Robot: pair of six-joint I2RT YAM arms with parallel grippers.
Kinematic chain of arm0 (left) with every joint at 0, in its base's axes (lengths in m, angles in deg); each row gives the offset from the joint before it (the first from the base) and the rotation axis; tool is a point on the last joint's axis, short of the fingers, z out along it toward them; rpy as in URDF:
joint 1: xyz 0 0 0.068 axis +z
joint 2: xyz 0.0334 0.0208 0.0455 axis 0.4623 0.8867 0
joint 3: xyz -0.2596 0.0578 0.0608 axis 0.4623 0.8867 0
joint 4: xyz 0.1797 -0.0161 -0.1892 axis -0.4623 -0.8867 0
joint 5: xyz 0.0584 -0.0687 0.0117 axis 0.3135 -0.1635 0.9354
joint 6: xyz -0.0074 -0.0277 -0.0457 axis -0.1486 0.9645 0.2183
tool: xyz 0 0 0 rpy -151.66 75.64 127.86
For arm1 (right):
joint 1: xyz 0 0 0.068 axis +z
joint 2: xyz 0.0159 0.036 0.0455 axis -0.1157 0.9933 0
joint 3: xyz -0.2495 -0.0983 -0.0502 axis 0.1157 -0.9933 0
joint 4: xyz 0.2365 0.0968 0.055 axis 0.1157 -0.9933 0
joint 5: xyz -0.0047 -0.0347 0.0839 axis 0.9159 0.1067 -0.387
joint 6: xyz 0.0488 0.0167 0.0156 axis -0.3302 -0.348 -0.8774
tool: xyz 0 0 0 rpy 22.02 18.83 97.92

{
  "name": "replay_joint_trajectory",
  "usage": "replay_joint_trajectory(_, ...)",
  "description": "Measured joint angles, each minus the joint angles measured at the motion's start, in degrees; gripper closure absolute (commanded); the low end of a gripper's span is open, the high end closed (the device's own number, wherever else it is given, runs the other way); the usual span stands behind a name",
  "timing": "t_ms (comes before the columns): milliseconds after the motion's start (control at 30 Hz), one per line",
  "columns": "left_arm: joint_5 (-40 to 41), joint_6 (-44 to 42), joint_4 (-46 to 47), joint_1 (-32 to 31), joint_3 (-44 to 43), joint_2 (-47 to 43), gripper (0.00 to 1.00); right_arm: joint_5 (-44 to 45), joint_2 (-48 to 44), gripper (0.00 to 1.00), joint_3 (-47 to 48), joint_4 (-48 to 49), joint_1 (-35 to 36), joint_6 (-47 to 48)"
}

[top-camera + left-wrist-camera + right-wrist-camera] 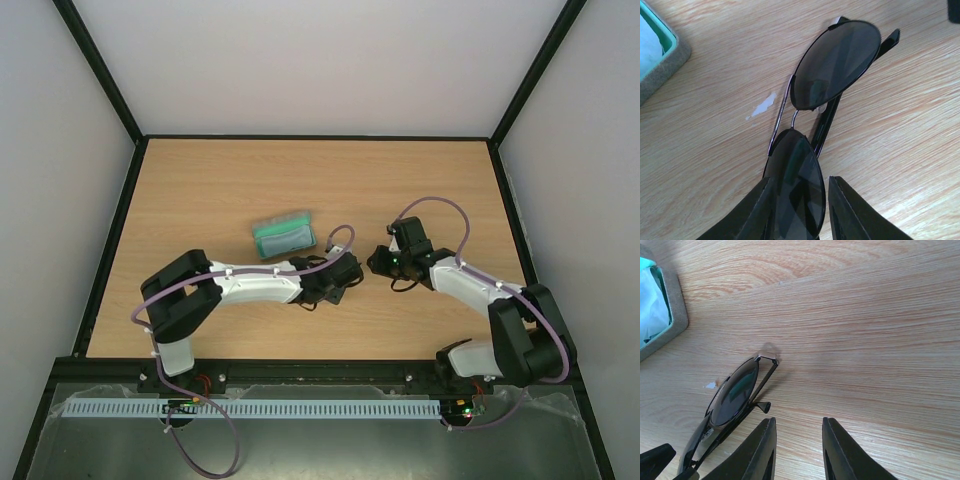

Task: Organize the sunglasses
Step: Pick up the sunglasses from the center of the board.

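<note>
Left hand [800, 186] is gripping the sunglasses [835, 65] by one lens over the bench [715, 100], right hand [798, 423] is hovering open and empty, and placing them into the open case [285, 235] nearby is not yet done.

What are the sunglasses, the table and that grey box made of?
The sunglasses: the thin frame looks like dark metal wire, silvery at the bridge; shiny dark lenses, glass or plastic, can't tell. The table: wood or wood-look board, matte, striped grain. The grey box: fuzzy, felt-like outside, smooth green lining.
</note>
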Motion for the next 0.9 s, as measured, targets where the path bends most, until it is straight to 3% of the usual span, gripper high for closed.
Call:
replay_joint_trajectory(100, 0.39, -0.11, -0.48, -0.09, 0.00, 0.74, 0.69, -0.20, 0.39, 0.73, -0.02, 0.26, -0.09, 0.00)
replay_joint_trajectory(333, 1.86, -0.42, -1.42, -0.33, -0.83, 1.60, 0.83, -0.48, 1.03, 0.73, -0.09, 1.01, -0.37, 0.02)
replay_joint_trajectory(567, 2.51, -0.63, -1.46, -0.37, -2.71, 2.10, 0.88, -1.03, 1.62, 0.73, -0.09, 1.29, -0.37, 0.02)
replay_joint_trajectory(900, 2.80, -0.57, -1.79, -0.20, -2.97, 2.10, 0.89, -4.00, -2.05, 0.73, -2.69, 3.96, -0.39, -1.38)
